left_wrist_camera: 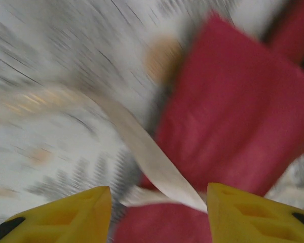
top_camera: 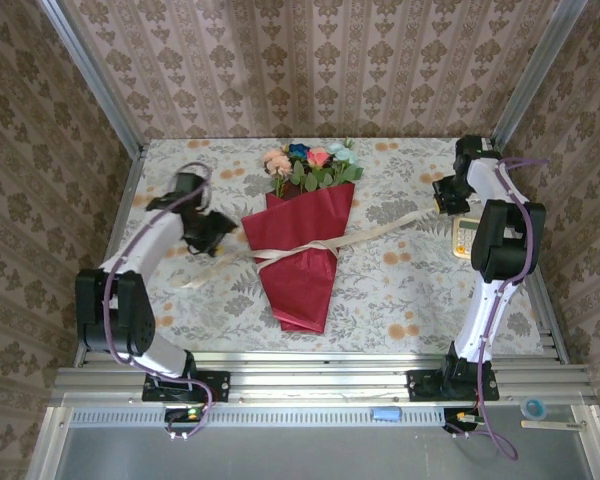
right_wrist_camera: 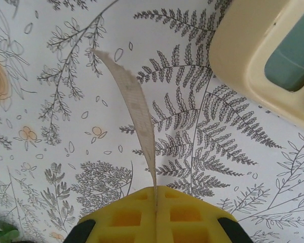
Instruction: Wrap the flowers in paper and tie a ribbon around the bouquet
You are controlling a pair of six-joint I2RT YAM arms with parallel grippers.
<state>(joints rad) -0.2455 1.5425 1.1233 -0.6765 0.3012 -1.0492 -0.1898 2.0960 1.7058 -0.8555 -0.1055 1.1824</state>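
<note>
Right hand (right_wrist_camera: pixel 155 196) pinching ribbon (right_wrist_camera: pixel 134 109) end, left hand (left_wrist_camera: pixel 158 197) spread open at bouquet (top_camera: pixel 305 215) edge, bare tablecloth (top_camera: pixel 405 290) around

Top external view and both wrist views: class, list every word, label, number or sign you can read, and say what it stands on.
No text can be read in these views.
The cream device: marks on its face too small to read; its greenish window shows no digits.
The ribbon and the paper: no print visible.
</note>
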